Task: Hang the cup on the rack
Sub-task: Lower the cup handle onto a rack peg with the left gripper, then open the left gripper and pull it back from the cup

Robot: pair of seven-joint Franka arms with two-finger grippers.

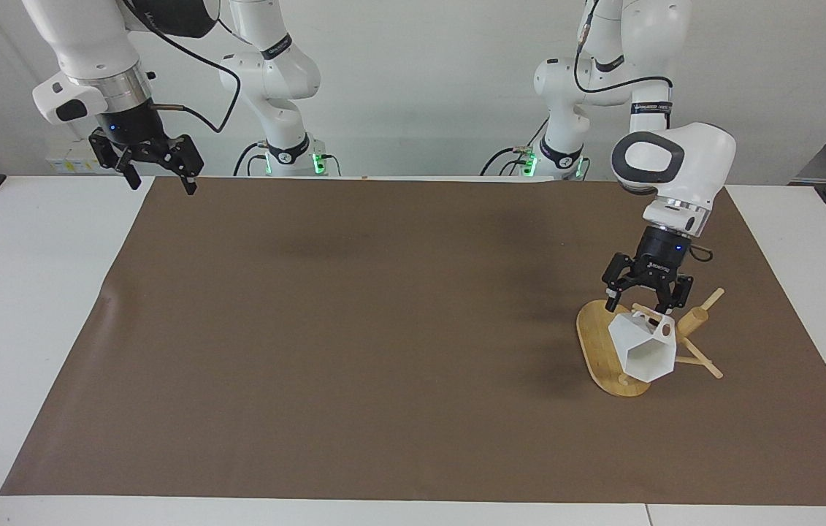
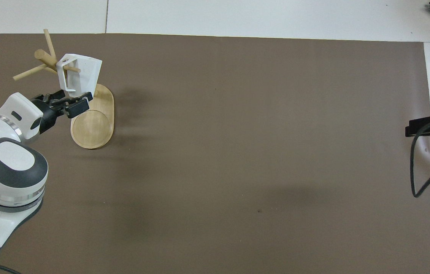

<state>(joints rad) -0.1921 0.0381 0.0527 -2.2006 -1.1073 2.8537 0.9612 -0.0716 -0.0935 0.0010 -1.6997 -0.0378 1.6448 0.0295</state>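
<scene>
Right pincer point(image 1: 158, 180): mine, spread wide and holding nothing, hanging over the bench edge at the right arm's end, at about ten o'clock in the facing view; this arm waits.
Bench point(image 1: 33, 307): white top.
Mat point(image 1: 354, 329): a brown sheet laid over most of the bench.
Rack point(image 1: 599, 351): light wooden mug tree on a flat oval base, standing on the mat toward the left arm's end, at about four o'clock in the facing view and ten o'clock in the overhead view point(image 2: 93, 129).
Cup point(image 1: 644, 345): white and faceted, hanging on one thin peg of the rack that passes through its handle, its hexagonal mouth tipped away from the robots; in the overhead view point(image 2: 80, 74) the peg shows through the handle hole.
Left pincer point(image 1: 645, 301): mine, fingers spread, poised just above the cup's upper edge and over the rack's base; no finger is closed on the cup. In the overhead view point(image 2: 71, 103) it sits just at the six o'clock side of the cup.
</scene>
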